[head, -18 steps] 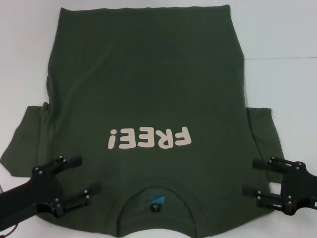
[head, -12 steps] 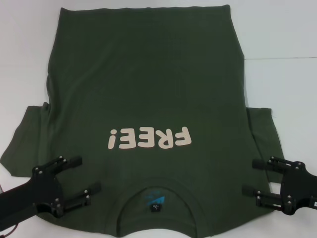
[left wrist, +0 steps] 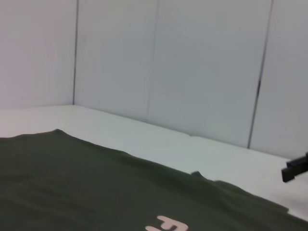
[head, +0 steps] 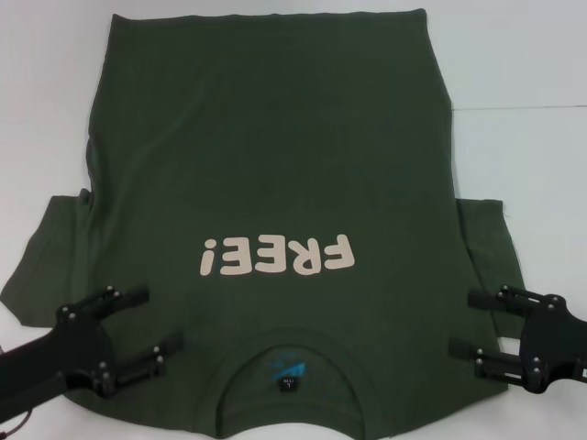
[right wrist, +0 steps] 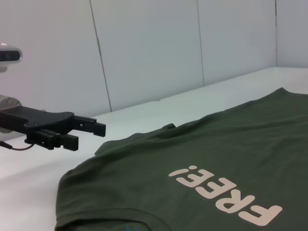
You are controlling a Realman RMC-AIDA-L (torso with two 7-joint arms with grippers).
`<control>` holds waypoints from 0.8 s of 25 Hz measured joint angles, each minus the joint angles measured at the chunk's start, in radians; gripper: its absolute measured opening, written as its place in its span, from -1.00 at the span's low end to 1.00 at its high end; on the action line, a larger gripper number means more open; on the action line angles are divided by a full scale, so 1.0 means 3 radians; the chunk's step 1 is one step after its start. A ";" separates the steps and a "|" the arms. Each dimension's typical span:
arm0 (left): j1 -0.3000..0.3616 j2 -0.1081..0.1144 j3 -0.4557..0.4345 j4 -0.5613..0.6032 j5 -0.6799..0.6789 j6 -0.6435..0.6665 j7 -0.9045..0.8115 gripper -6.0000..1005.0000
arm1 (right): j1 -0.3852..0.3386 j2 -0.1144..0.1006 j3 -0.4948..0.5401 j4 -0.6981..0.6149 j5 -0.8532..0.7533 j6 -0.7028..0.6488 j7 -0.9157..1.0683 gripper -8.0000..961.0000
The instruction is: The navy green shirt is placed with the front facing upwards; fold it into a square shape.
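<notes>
While the navy green shirt [head: 275,211] lies flat on the white table [head: 523,82], the left gripper [head: 142,323] has stayed still beside the collar. Both grippers, right gripper [head: 470,323] too, are open beside the shoulders, so folding hasn't begun.

From the head view I saw the shirt's [head: 275,156] collar edge at the bottom of the frame, and both arms ran off the bottom corners. The tag [head: 288,379] print was too small to read. The left wrist view showed only part of the lettering [left wrist: 166,224] (cut off).
</notes>
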 joint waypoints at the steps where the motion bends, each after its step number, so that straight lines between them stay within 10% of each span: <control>1: -0.0005 0.0005 -0.0028 0.0000 0.0000 0.0010 -0.0026 0.64 | 0.0004 -0.0001 0.0000 0.0000 0.0000 0.0000 0.0001 0.62; 7: -0.0055 0.0072 -0.0248 0.0118 -0.0029 0.0176 -0.0683 0.63 | 0.0018 -0.0003 0.0011 0.0000 0.0002 0.0000 0.0008 0.62; 20: -0.0392 0.0346 -0.0130 0.1246 0.0438 0.0011 -0.4055 0.59 | 0.0018 -0.0001 0.0026 0.0001 0.0002 -0.0012 0.0044 0.62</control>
